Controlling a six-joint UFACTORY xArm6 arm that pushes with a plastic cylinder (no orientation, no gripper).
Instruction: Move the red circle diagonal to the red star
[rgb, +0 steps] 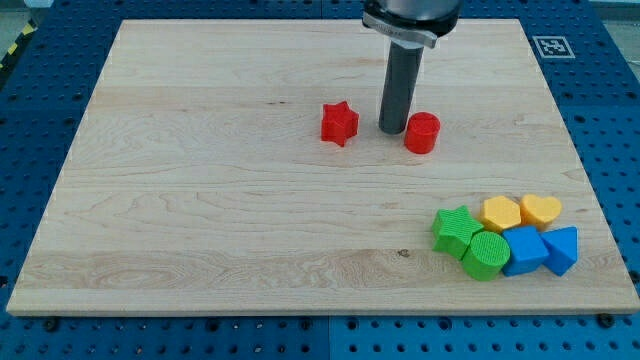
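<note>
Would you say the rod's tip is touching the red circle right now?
Cannot tell. In the camera view, my tip sits right against the red circle's left edge, between it and the red star, with no plain gap or contact.

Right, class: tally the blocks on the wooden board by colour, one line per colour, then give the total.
Red: 2 – red star, red circle
Green: 2 – green block, green cylinder
Yellow: 2 – yellow hexagon, yellow heart
Blue: 2 – blue block, blue triangle
Total: 8
</note>
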